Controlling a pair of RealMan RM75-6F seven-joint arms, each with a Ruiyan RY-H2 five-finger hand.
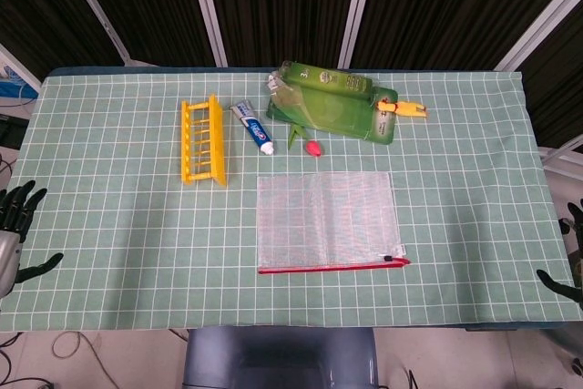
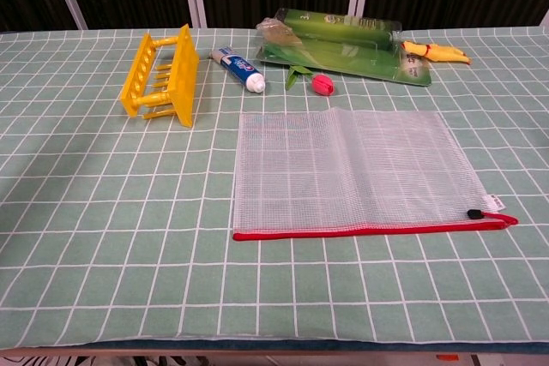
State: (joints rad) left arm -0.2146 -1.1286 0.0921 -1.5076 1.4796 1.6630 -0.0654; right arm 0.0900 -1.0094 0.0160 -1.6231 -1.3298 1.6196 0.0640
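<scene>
Both hands at the table's edges, holding nothing.
We see left hand [image 1: 11, 234] fingers spread at 9 o'clock; right hand [image 1: 569, 271] barely visible at 3, fingers unreadable; clear mesh zip pouch with red edge [image 1: 326, 221] between.

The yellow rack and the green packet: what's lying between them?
A toothpaste tube lies between the yellow rack and the green packet, clear in both views.

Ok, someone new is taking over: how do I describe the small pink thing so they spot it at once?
Start at the green packet at the table's far edge, then come toward the mesh zip pouch. In the gap between them lies the pink tulip-like toy, the only pink item, far smaller than the toothpaste tube beside it.
</scene>
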